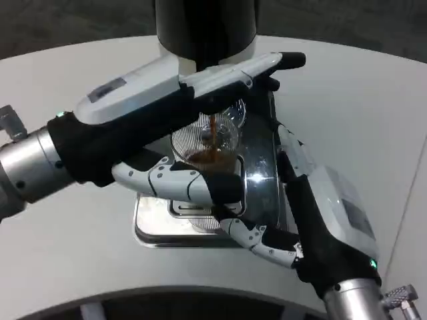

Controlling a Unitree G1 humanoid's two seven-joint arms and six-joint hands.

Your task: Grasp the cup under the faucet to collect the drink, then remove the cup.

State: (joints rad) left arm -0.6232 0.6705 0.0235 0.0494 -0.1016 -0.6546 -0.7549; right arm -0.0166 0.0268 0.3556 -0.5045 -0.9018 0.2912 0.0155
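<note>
A clear ribbed cup (212, 143) stands on a chrome drip tray (155, 230) beneath the black dispenser (205, 27). A thin brown stream falls into the cup, and brown drink lies in its bottom. My right hand (319, 212) is open at the tray's right side, fingers up along that side and thumb (259, 239) low at the front. My left hand (143, 93) reaches in from the left. Its fingers (257, 67) lie stretched out across the faucet above the cup's rim, pressing on it. Its thumb (180, 183) crosses the front of the cup, hiding the cup's lower part.
The dispenser stands at the far middle of the round white table (360, 100). The table's near edge curves just below the tray, with dark floor beyond it. Bare tabletop lies to the left and right of the tray.
</note>
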